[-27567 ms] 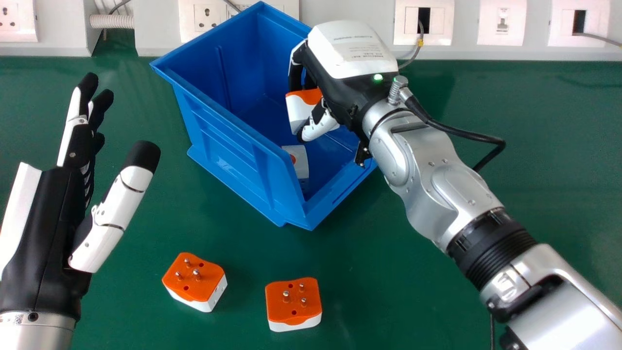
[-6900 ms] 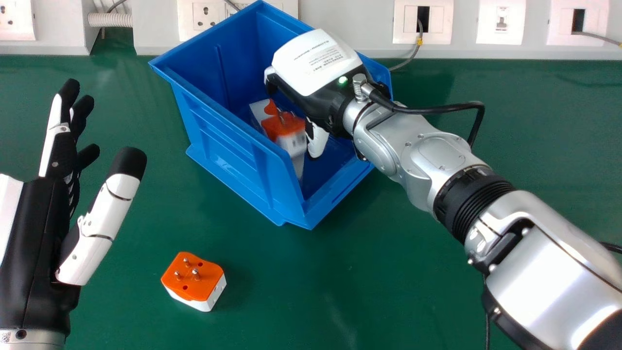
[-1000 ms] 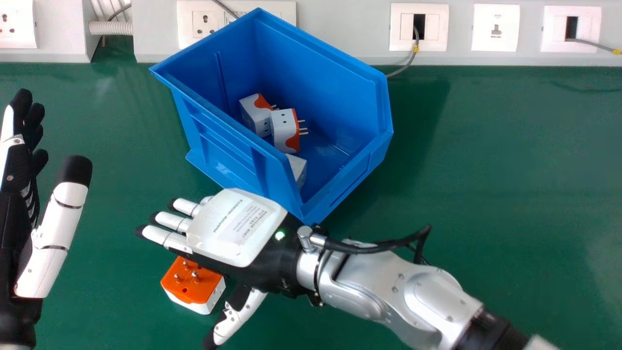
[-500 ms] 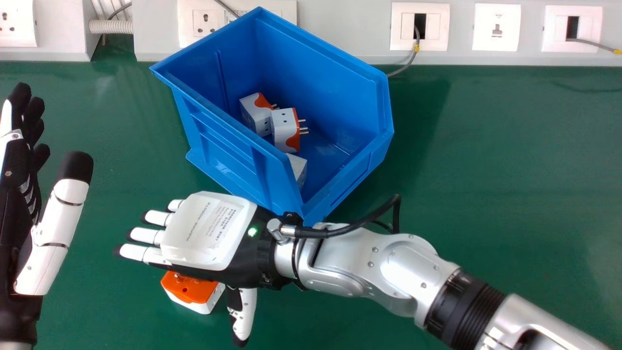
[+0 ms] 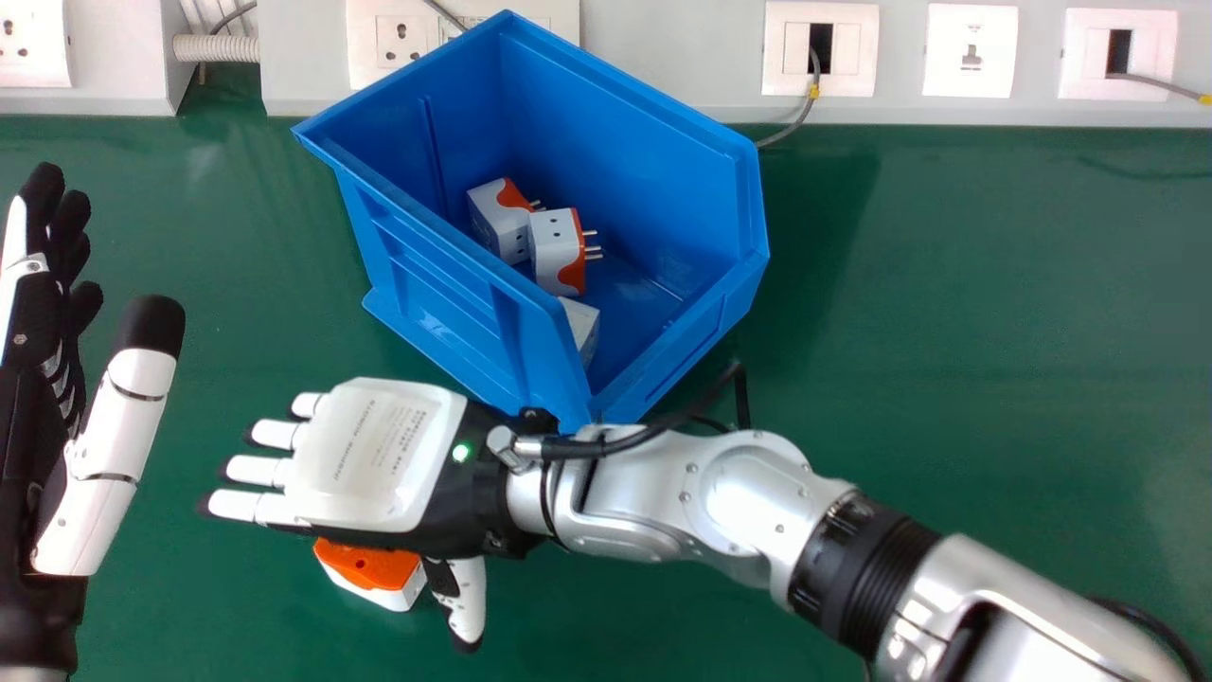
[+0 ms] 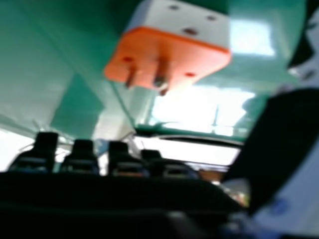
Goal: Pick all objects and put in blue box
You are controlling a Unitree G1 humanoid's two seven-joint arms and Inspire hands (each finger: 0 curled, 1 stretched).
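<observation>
Shifted left across the table (image 5: 947,332), the right hand (image 5: 369,459), fully extended and empty, overhangs the last unboxed adapter (image 5: 374,570), apparently for pickup; left hand (image 5: 33,398) idle, likewise extended, at table left.

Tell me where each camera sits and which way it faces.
Head view: on the robot's head, facing forward and down at the green table, blue box and adapter; the left hand shows at the left, the right hand and silver forearm across the lower middle and right.
Right hand view: at the right hand, facing the adapter's orange pin side; its fingertips line the bottom, its thumb the right.
Shared: adapter, table and right hand.
</observation>
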